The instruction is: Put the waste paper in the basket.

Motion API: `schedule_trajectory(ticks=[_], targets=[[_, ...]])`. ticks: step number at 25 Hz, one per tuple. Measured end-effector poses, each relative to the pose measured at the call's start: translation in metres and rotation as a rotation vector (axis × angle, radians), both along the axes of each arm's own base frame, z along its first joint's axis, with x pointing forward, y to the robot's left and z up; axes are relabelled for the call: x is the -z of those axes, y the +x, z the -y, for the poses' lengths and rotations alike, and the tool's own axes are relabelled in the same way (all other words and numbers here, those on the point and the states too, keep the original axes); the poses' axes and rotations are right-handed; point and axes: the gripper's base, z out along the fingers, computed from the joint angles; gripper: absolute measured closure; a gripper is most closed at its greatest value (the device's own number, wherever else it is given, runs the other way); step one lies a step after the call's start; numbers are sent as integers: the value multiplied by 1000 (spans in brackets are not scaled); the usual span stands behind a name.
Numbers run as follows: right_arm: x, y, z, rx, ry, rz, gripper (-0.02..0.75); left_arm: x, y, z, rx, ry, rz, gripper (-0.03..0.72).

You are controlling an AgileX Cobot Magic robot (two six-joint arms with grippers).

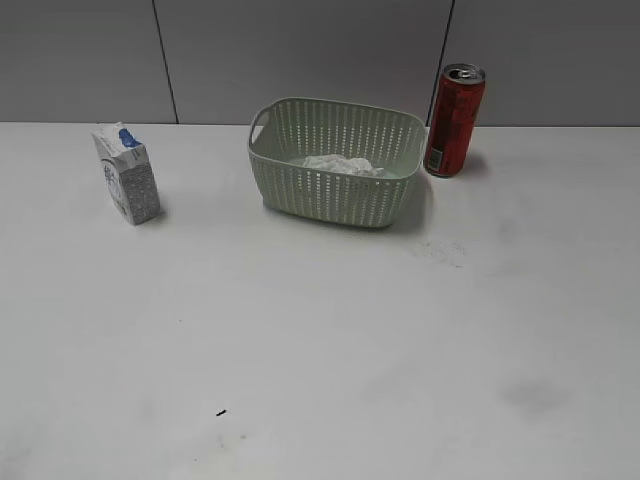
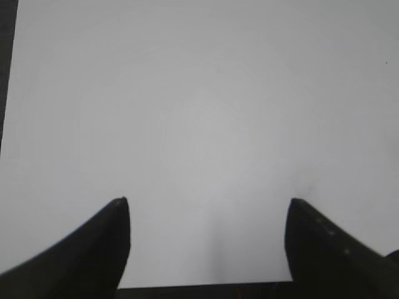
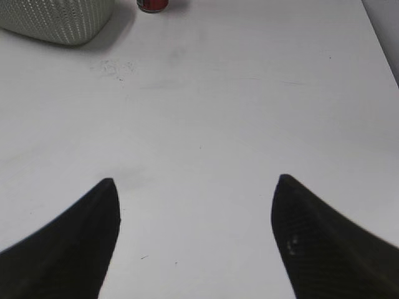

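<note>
The pale green slotted basket (image 1: 340, 185) stands at the back middle of the white table. Crumpled white waste paper (image 1: 343, 165) lies inside it; I cannot tell how many wads. No paper shows loose on the table. Neither arm shows in the exterior view. My left gripper (image 2: 207, 200) is open and empty over bare white table. My right gripper (image 3: 196, 179) is open and empty over the table, with a corner of the basket (image 3: 59, 22) far ahead at the top left.
A tall red can (image 1: 455, 121) stands upright just right of the basket, its base showing in the right wrist view (image 3: 153, 5). A white-and-blue speckled carton (image 1: 127, 173) stands upright at the back left. The table's left edge (image 2: 7, 75) shows in the left wrist view.
</note>
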Motion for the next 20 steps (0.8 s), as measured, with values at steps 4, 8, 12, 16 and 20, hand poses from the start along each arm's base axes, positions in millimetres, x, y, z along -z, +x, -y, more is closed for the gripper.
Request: schedule_trajectory(ticks=[4,8,12,16,20], targets=[[0,0,0,0,0,0,166,8,-28,3,13,-35,88,121],[0,0,0,0,0,0,166,11,-52,3,21,-39,169,121],[0,0,0,0,0,0,166,14,-70,3,25,-40,262,121],[0,0,0,0,0,0,166,15,-83,3,26,-39,345,122],[0,0,0,0,1,0,166,15,-85,3,19,-49,358,123]])
